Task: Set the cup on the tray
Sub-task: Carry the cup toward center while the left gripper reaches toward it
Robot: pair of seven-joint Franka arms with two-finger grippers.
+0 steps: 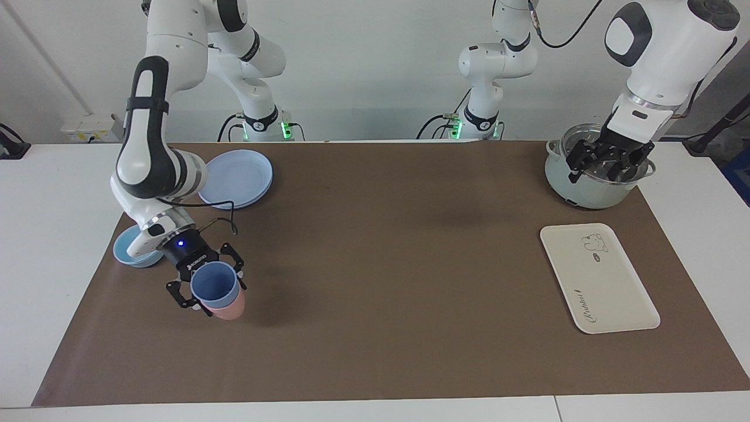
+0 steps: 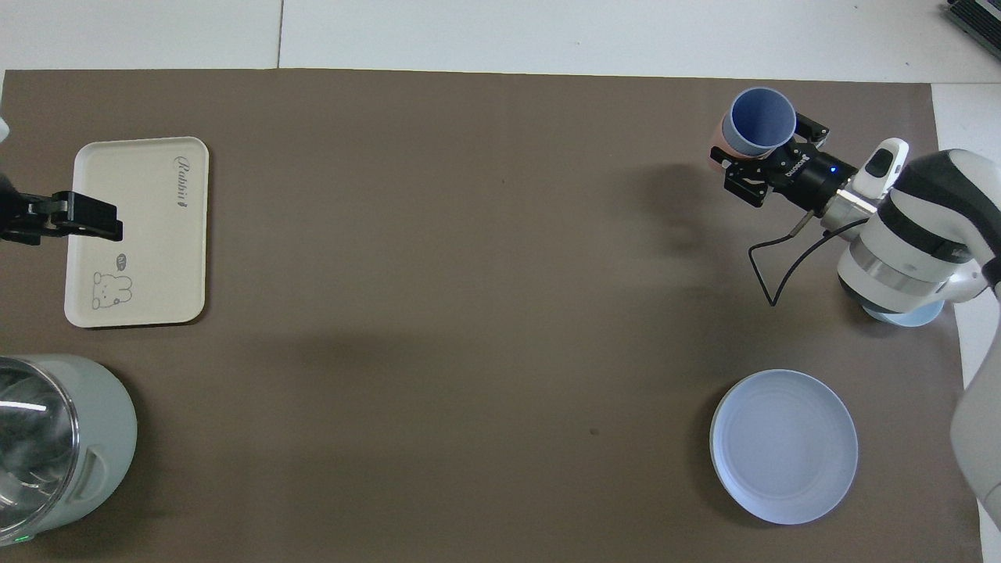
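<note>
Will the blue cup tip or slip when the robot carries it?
Probably not: the right tool is shut on the blue cup, lifting it together with the pink cup. It looks light, smooth and tapered, so it might slip or tip.

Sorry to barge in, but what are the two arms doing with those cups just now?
The right gripper is shut on the periwinkle cup, held lifted together with the pink cup at the right arm's end of the table. The cream tray lies bare at the left arm's end, so the cup has the whole table to cross. The left gripper waits open over the tray.
</note>
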